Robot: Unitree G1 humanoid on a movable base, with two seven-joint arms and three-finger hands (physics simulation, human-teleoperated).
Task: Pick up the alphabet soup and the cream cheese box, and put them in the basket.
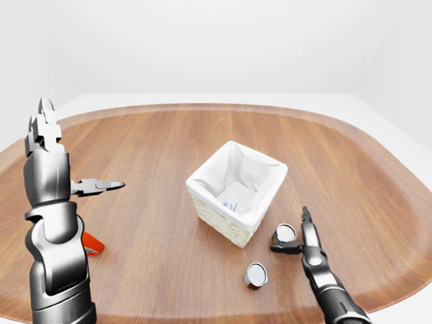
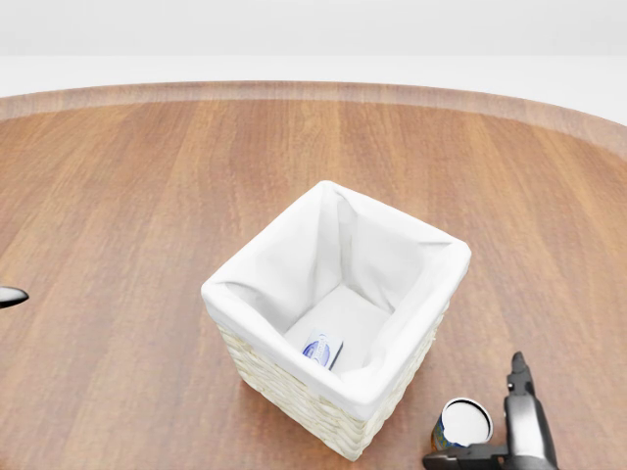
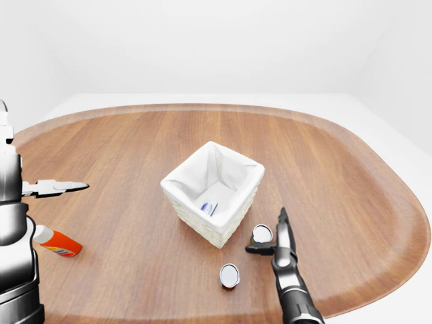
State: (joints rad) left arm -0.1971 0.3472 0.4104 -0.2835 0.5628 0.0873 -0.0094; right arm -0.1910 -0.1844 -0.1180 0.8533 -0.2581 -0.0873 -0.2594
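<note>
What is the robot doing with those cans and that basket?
The robot is putting groceries into the white-lined basket on the wooden table. One small box already lies inside it. The right hand is reaching up to a can standing just beside the basket, fingers open, not gripping yet. Another can waits nearby. The left hand is raised and empty, above an orange bottle.

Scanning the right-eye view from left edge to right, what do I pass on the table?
Left hand → orange bottle lying on its side → white-lined basket with a small box inside → lower can → can beside the basket → right hand.
</note>
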